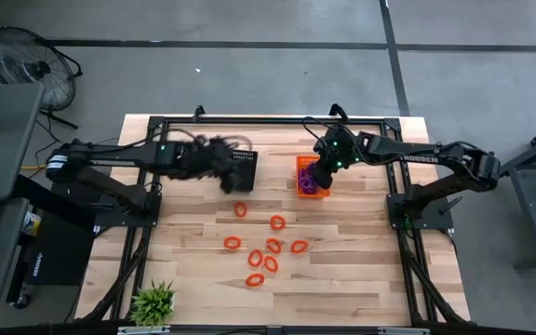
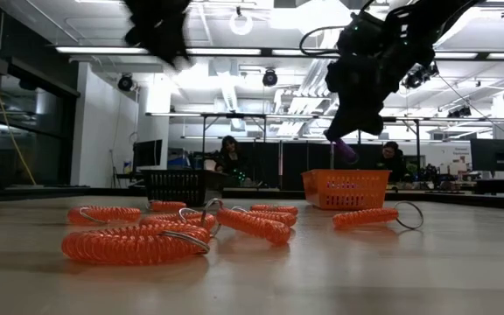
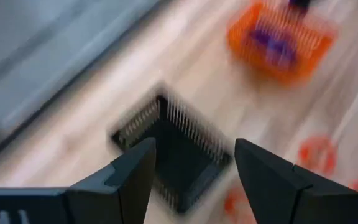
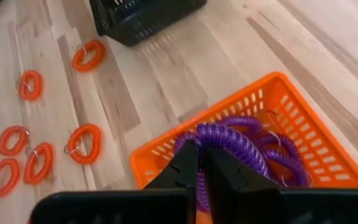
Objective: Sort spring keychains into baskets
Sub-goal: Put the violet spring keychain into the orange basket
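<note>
Baskets: two, black (image 1: 242, 169) left of orange (image 1: 309, 177), upper centre. Eight orange-red keychains (image 1: 274, 246) below. Right gripper (image 4: 201, 167) pinches a purple keychain (image 4: 232, 142); left gripper (image 3: 194, 169) spread.

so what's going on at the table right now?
Keychain sorting. The right gripper, jaws shut on a purple keychain, hangs over the orange basket, which already holds purple coils. The left gripper, jaws open and empty, is above the black basket. Eight or so orange keychains lie loose on the table. No purple ones show outside the basket.
</note>
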